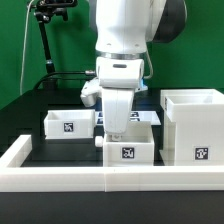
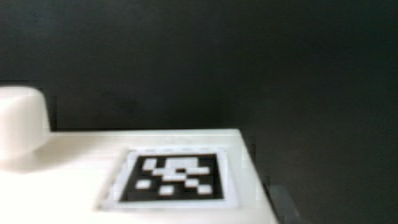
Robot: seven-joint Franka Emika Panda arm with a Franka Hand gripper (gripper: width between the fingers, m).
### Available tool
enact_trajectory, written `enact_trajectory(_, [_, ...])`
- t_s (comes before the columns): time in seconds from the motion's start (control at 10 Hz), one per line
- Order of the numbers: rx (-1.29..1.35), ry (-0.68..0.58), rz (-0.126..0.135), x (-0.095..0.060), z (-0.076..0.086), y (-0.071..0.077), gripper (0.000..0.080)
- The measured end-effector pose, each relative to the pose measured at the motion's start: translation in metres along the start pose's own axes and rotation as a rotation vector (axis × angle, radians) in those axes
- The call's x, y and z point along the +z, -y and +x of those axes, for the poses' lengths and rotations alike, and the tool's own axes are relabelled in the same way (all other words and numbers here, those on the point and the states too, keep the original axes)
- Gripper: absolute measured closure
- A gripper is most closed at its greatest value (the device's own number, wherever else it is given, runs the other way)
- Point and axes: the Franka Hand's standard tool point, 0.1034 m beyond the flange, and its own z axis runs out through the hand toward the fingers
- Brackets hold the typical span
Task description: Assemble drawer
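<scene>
A small white tray (image 1: 127, 151) with a black-and-white tag on its near face stands against the front border wall, at the centre of the exterior view. My gripper (image 1: 119, 136) comes straight down onto its back rim and is shut on the tray's wall, the fingertips hidden behind the rim. The wrist view shows that tray (image 2: 89, 150) close up, with its tag (image 2: 175, 178) and a rounded white knob (image 2: 18, 135). A second small tray (image 1: 68, 124) sits toward the exterior view's left. The tall housing (image 1: 195, 125) stands at the exterior view's right.
A low white border wall (image 1: 60, 165) runs along the front and up the exterior view's left. The marker board (image 1: 145, 117) lies flat behind the gripper. A black stand with a cable (image 1: 45, 40) rises at the back left before a green backdrop.
</scene>
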Motion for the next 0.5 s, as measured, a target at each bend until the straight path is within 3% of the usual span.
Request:
enact_trajectory(0.1, [-0.022,-0.003,-0.011,0.0,0.005,-0.001,0.0752])
enact_trajectory(0.4, [-0.058,0.002,-0.01,0.0,0.021,-0.004,0.0752])
enact_trajectory(0.5, [-0.055,0.002,-0.008,0.001,0.019,-0.003,0.0752])
